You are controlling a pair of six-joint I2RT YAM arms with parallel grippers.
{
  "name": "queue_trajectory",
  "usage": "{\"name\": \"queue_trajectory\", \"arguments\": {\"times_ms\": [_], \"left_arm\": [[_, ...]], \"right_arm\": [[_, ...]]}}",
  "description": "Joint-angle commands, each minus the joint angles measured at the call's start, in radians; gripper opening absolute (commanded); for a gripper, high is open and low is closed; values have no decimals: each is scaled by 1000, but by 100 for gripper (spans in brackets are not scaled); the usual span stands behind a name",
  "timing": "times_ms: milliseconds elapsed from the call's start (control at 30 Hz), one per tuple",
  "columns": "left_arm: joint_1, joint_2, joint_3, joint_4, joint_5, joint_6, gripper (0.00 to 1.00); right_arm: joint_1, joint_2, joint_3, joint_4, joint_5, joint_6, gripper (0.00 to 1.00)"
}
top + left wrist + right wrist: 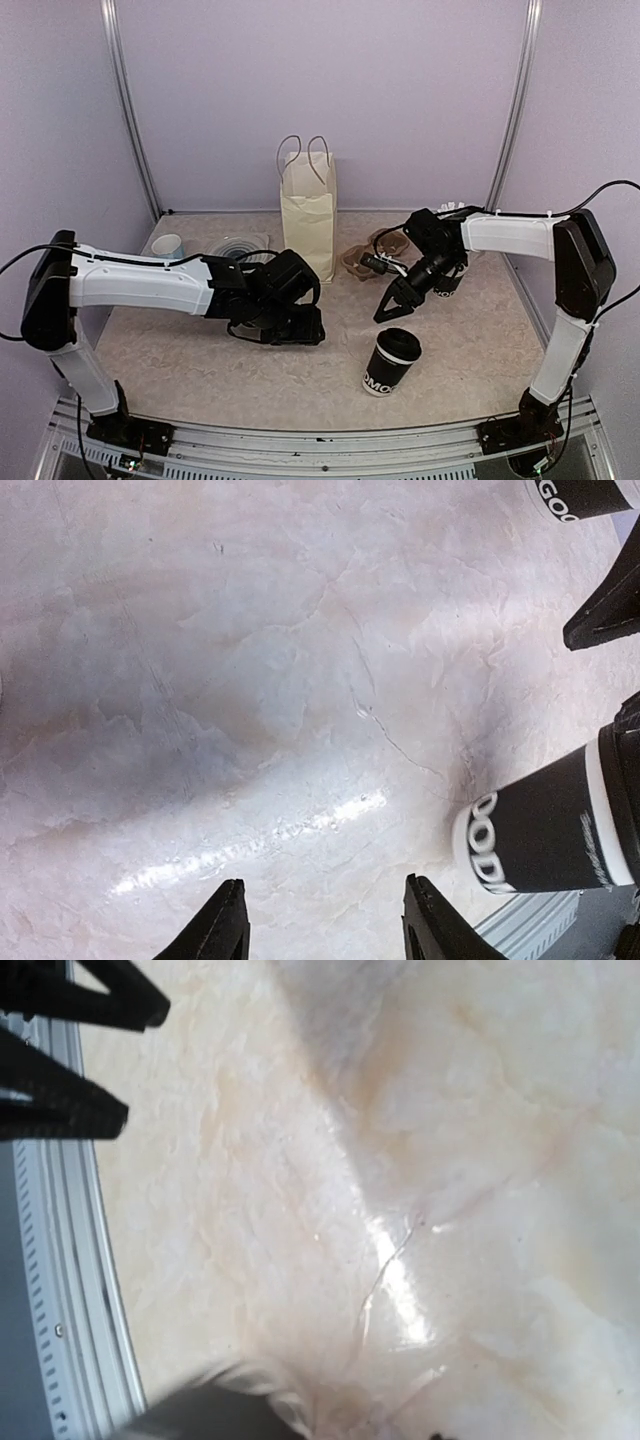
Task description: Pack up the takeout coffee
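Observation:
One takeout coffee cup, black with white lettering and a black lid, stands on the table in front of centre. In the left wrist view this cup is at the right edge. The second lidded cup stands behind my right gripper and is partly hidden; only its base shows in the left wrist view. My left gripper is open over bare table to the left of the near cup, with nothing between its fingers. My right gripper is open just beyond the near cup, holding nothing.
A cream paper bag with wire handles stands upright at the back centre. A brown cardboard cup carrier lies to its right. A small translucent blue cup and clear lids sit at the back left. The metal rail marks the near edge.

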Motion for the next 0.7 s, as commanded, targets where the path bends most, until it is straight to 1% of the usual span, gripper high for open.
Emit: {"name": "queue_trajectory", "arguments": {"times_ms": [0,233,367,433,533,667], "left_arm": [[-19,-44,28,9,-73,51,53],[-33,-78,1,53,-93,61,56],[-50,-86,-18,88,-52,104,63],[-62,-79,-11,65,-51,116,70],[-76,-72,1,34,-70,127,77],[-80,-66,6,38,-91,129,82]], "right_arm": [[-4,-53,22,-49,-27,-35,46],[-7,-73,31,-49,-9,-74,47],[-17,-98,35,-65,12,-123,49],[-35,-152,29,-88,48,-189,52],[-79,-261,-30,-111,157,-318,58],[-154,-402,-122,-164,302,-473,63]]}}
